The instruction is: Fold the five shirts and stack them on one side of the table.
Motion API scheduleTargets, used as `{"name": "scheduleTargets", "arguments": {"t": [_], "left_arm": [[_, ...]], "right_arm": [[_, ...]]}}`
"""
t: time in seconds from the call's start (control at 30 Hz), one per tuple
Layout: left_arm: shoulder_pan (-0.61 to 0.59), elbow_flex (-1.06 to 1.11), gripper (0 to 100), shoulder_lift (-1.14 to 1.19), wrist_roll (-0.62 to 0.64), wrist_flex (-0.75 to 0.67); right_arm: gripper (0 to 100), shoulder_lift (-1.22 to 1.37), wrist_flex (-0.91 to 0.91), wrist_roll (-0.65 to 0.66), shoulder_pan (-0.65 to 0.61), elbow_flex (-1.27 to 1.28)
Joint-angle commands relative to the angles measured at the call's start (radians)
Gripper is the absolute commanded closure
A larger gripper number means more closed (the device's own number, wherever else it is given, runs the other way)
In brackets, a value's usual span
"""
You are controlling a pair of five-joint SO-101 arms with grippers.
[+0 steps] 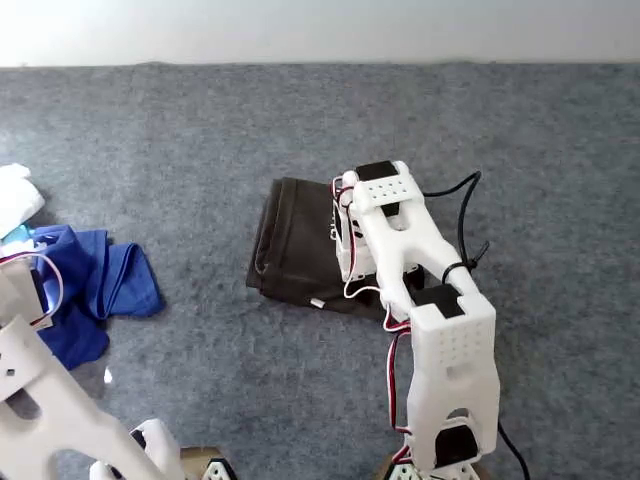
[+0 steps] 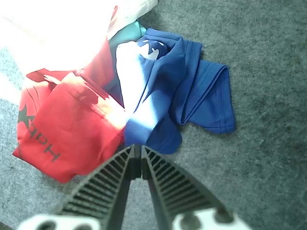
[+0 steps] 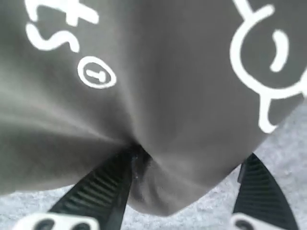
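Right hand [image 3: 190, 156] open astride folded dark shirt [image 1: 295, 240], long axis hidden under the arm [image 1: 405, 245]

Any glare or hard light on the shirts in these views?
Left wrist view: hard light blows out the white cloth and streaks across the blue shirt and red shirt. High view: even light, no glare on the dark shirt. Right wrist view: none either, just shading in its fold.
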Motion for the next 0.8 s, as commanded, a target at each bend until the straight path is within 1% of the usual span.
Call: {"name": "scheduleTargets", "arguments": {"t": [0.0,0.07,0.1,0.17,0.27,0.33,0.4,0.57,0.67,0.77], "left_arm": [[-0.005,-0.004,99,-0.017,0.002,-0.003],[-0.005,-0.004,99,-0.017,0.002,-0.003],[-0.005,-0.004,99,-0.017,0.002,-0.003],[-0.005,-0.004,99,-0.017,0.002,-0.003],[-0.005,-0.004,99,-0.017,0.002,-0.003],[-0.005,-0.004,99,-0.017,0.002,-0.003],[-0.003,-0.004,99,-0.017,0.002,-0.003],[-0.003,-0.004,99,-0.017,0.002,-0.003],[-0.003,-0.004,99,-0.017,0.000,-0.003],[-0.003,-0.004,99,-0.017,0.000,-0.003]], "right_arm": [[67.4,0.065,-0.035,-0.009,0.007,0.009],[69.0,0.070,-0.035,-0.003,-0.001,0.003],[71.8,0.071,-0.030,0.002,-0.002,0.000],[81.5,0.071,-0.030,0.054,-0.004,-0.002],[99.2,0.067,-0.028,0.160,-0.005,-0.002],[96.5,0.062,0.001,0.187,0.004,-0.003],[98.7,0.047,0.025,0.193,0.018,-0.006],[98.7,-0.054,0.090,0.318,0.036,-0.006],[98.6,-0.134,0.145,0.420,0.068,-0.006],[98.7,-0.197,0.194,0.572,0.131,-0.003]]}}
